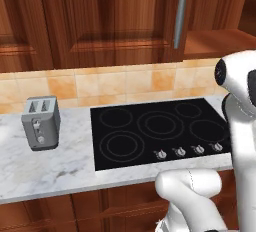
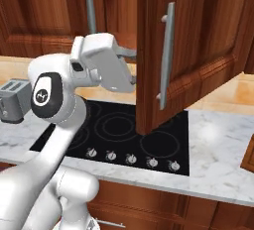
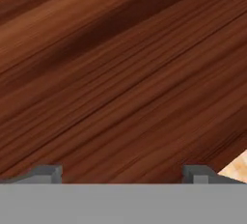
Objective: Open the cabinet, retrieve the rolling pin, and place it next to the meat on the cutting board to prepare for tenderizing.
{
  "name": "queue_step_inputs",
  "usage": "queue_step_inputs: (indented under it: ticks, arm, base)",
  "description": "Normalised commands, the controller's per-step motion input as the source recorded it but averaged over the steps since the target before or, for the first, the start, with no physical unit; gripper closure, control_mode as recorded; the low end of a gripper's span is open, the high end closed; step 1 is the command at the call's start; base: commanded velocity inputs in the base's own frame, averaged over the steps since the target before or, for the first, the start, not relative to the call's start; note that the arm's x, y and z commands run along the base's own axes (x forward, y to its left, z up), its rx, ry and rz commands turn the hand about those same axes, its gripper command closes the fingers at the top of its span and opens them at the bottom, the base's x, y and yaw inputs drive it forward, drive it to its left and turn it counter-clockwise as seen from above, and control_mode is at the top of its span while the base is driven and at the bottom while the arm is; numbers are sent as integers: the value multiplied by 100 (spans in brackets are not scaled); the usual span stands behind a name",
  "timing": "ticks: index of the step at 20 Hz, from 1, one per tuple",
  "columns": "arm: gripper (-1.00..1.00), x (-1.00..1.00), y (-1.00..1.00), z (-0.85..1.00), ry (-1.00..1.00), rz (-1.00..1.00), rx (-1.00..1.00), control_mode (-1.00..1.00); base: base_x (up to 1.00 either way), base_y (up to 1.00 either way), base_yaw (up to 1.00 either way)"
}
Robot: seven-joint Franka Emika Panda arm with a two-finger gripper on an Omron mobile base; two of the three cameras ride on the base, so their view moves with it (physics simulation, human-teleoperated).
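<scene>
The cabinet's right door (image 2: 198,35) stands swung out over the stovetop, its long grey bar handle (image 2: 166,55) facing me. The left door (image 1: 115,16) is closed, and past its handle (image 1: 180,16) the open shelf space (image 1: 217,41) shows. My gripper (image 2: 133,66) is level with the open door's handle-side edge, fingers spread. In the hand view my gripper (image 3: 121,174) is open, with nothing between the fingertips (image 3: 46,172), and dark wood grain is close in front. The rolling pin and the meat are out of view; a corner of the cutting board shows at the right edge.
A black glass stovetop (image 1: 160,131) with a row of knobs lies in the marble counter (image 1: 50,171). A silver toaster (image 1: 41,123) stands at the left. Tan tiles line the back wall. The open door overhangs the stovetop's right part.
</scene>
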Motion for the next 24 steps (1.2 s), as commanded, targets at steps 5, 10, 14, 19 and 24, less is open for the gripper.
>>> queue_step_inputs:
  ticks: [5, 10, 14, 19, 24]
  arm:
    - [-100, -74, -85, 0, -10, -8, 5, -100]
    - [-100, -38, -78, -1, -7, -6, 5, -100]
    - [-100, -12, -81, 0, -7, -2, 5, -100]
    - [-100, 0, -88, 0, -6, 0, 5, -100]
    - [-100, 7, -90, -1, -3, 0, 4, -100]
  base:
    - [0, 0, 0]
    - [0, 0, 0]
    - [0, 0, 0]
    - [0, 0, 0]
    - [0, 0, 0]
